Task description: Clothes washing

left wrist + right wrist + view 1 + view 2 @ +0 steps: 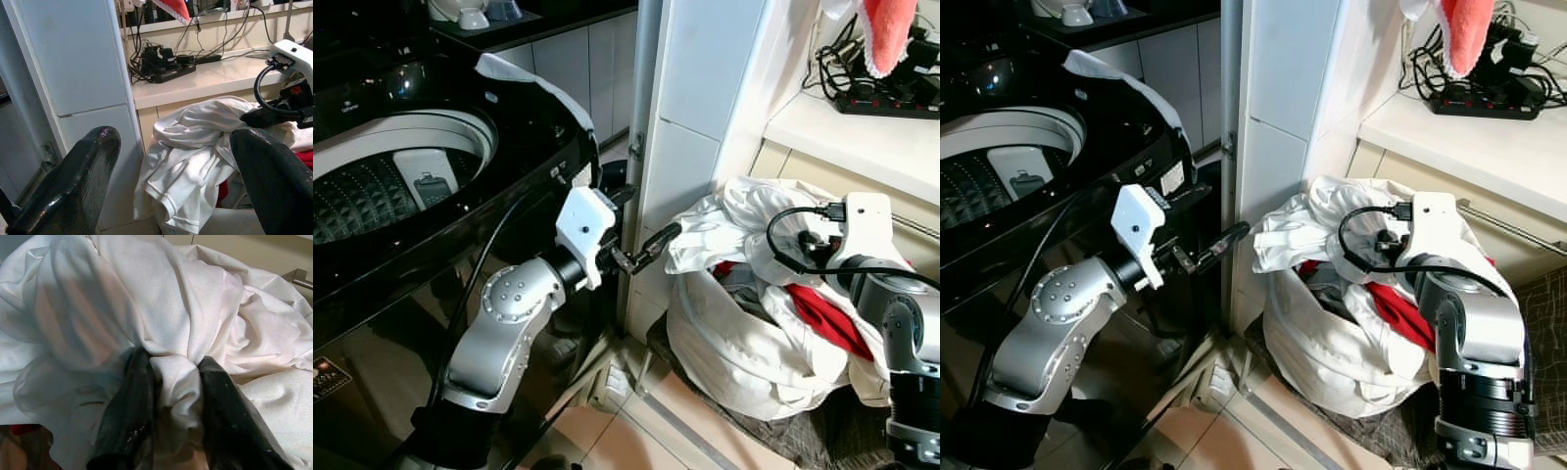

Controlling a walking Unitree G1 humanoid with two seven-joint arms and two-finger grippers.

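the washing has barely begun: the washer (460, 147) stands open on the robot's left with its drum (372, 191) showing no clothes in the part visible, while the laundry sits heaped in the white bag (734, 357) on the floor beside the wall. the right hand (168, 396) is clenched on a fold of the white garment (161, 308) at the top of the heap, and the left hand (171, 181) hangs released just short of the bag. by my reading, lifting that garment, carrying it to the drum, moving the red piece (827, 318) and the rest, and starting the wash are all left.
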